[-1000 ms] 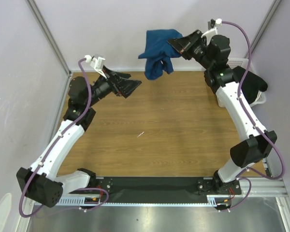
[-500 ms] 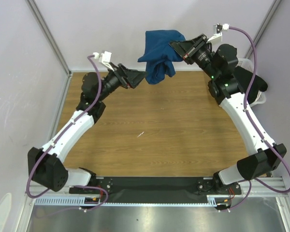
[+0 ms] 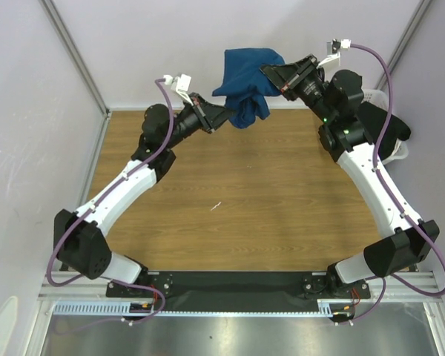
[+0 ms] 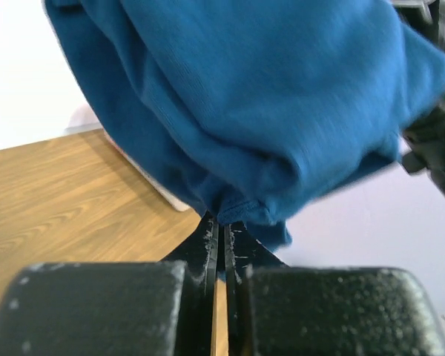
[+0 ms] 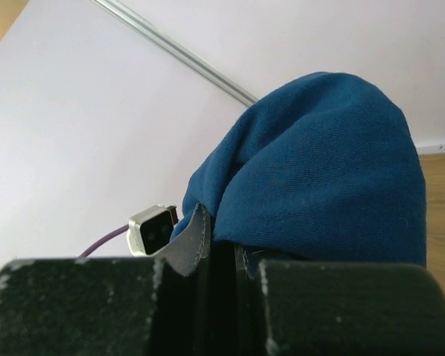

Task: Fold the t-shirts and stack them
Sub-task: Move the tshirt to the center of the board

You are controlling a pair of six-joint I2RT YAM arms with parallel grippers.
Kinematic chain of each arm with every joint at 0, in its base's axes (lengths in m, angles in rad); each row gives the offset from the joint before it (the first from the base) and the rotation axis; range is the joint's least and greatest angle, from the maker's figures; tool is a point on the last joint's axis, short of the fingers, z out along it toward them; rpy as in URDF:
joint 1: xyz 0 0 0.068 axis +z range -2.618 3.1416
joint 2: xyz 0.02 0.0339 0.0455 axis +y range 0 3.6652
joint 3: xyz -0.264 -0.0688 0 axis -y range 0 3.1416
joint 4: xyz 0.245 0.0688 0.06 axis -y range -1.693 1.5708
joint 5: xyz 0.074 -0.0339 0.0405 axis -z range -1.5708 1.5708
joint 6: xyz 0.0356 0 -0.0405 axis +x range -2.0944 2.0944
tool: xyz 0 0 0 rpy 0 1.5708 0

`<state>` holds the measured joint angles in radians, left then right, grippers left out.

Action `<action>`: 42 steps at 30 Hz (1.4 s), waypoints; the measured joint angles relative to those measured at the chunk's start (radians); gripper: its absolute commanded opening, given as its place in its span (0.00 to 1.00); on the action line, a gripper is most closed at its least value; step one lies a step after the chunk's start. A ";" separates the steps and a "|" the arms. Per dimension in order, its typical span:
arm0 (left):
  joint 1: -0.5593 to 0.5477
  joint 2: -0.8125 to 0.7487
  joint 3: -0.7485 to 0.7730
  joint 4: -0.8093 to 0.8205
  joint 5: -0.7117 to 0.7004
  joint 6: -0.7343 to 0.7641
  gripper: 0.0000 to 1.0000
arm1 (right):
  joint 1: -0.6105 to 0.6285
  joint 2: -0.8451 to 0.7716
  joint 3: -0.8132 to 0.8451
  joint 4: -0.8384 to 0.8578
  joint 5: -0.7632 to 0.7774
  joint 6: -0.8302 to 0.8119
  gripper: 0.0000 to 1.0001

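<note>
A dark blue t-shirt (image 3: 245, 78) hangs bunched in the air above the table's far edge. My right gripper (image 3: 268, 74) is shut on its upper part; in the right wrist view the jaws (image 5: 226, 252) pinch blue cloth (image 5: 326, 170). My left gripper (image 3: 226, 115) reaches in from the left, its tips at the shirt's lower fold. In the left wrist view the gripper (image 4: 222, 222) is shut, its tips buried in the hem of the blue cloth (image 4: 267, 96). No print shows on the shirt.
A white lattice basket (image 3: 382, 96) stands at the back right behind the right arm, with black cloth (image 3: 391, 130) draped over it. The wooden table (image 3: 245, 222) carries a small white scrap (image 3: 216, 205). Purple walls and metal posts close in the back and both sides.
My left gripper has swung right and forward to the hanging shirt and gone from open to shut at its lower fold. The right arm shifted slightly earlier, then held still.
</note>
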<state>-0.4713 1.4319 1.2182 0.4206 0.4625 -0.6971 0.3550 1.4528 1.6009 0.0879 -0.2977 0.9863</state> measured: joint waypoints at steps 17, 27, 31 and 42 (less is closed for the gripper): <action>0.033 0.022 0.737 -0.585 -0.221 0.272 0.00 | -0.436 0.021 0.068 -0.472 -0.070 -0.114 1.00; 0.033 0.070 0.706 -0.668 -0.190 0.277 0.01 | -0.145 0.025 0.053 -0.468 -0.159 -0.348 0.99; 0.027 0.071 0.660 -0.678 -0.161 0.269 0.00 | -0.127 0.024 0.052 -0.462 -0.156 -0.407 0.99; 0.012 0.066 0.544 -0.724 -0.256 0.256 0.00 | -0.159 0.024 0.028 -0.485 -0.092 -0.481 0.96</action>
<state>-0.4591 1.4982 1.7622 -0.3038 0.2070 -0.4408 0.1959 1.4773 1.6287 -0.3969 -0.3893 0.5056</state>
